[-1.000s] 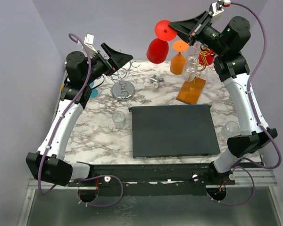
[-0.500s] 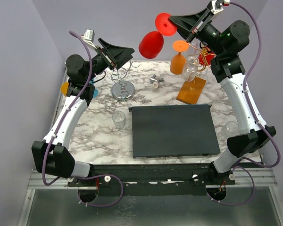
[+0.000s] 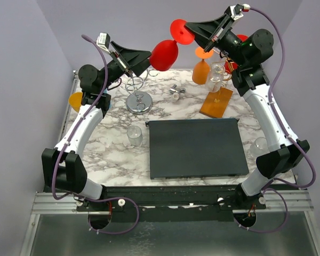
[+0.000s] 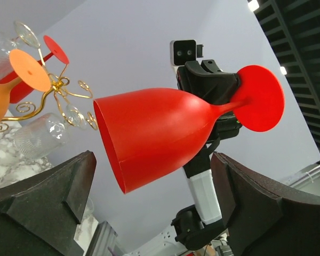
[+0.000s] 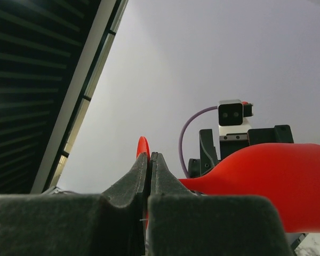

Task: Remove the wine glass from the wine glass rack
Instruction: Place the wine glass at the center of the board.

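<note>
My right gripper (image 3: pixel 188 29) is shut on the round foot of a red wine glass (image 3: pixel 164 54) and holds it high in the air, lying sideways, left of the wine glass rack. In the right wrist view the foot (image 5: pixel 142 146) shows as a thin red edge pinched between the pads. My left gripper (image 3: pixel 141 60) is open and raised. The red bowl (image 4: pixel 154 133) hangs just beyond its wide-apart fingers (image 4: pixel 240 186), touching neither. The rack's gold hooks (image 4: pixel 58 88) and wooden base (image 3: pixel 216 101) stand at the back right, with an orange glass (image 3: pixel 201 71) and clear glasses (image 3: pixel 216 74) hanging.
A silver chrome wire stand (image 3: pixel 139 101) stands under my left gripper. A dark flat tray (image 3: pixel 194 146) lies mid-table. Clear tumblers sit at its left (image 3: pixel 135 135) and by the right arm (image 3: pixel 260 145). A small metal piece (image 3: pixel 176 92) lies behind the tray.
My right arm has carried the red glass up and to the left. My left arm has risen toward it, so the bowl now hangs at its open fingers.
</note>
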`<action>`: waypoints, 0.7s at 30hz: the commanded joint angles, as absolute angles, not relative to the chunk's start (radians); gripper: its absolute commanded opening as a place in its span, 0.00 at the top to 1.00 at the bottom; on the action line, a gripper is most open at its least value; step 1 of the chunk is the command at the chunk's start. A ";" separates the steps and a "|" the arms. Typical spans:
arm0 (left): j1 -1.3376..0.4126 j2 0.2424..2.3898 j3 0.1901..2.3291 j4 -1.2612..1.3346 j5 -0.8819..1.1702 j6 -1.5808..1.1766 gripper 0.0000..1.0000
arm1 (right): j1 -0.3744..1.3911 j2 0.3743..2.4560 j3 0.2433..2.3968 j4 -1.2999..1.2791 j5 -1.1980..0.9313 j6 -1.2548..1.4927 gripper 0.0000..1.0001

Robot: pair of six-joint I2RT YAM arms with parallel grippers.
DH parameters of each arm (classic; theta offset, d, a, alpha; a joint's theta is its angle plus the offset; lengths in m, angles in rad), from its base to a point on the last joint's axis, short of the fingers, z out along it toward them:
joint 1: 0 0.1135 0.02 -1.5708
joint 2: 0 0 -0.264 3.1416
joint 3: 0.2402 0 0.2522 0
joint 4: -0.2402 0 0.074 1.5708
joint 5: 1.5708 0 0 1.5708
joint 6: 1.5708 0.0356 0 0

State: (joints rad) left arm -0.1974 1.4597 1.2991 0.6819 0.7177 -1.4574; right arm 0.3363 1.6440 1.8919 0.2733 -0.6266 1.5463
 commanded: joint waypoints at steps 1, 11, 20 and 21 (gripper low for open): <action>-0.193 1.490 1.285 0.870 0.753 -1.588 0.05 | 0.347 1.648 1.883 0.389 -0.652 1.606 0.99; -0.193 1.530 1.289 1.086 0.752 -1.782 0.22 | 0.349 1.673 1.886 0.470 -0.687 1.685 0.99; -0.204 1.530 1.310 1.134 0.758 -1.836 0.41 | 0.349 1.702 1.914 0.504 -0.710 1.722 1.00; -0.206 1.530 1.312 1.137 0.761 -1.838 0.44 | 0.350 1.707 1.917 0.509 -0.715 1.725 0.99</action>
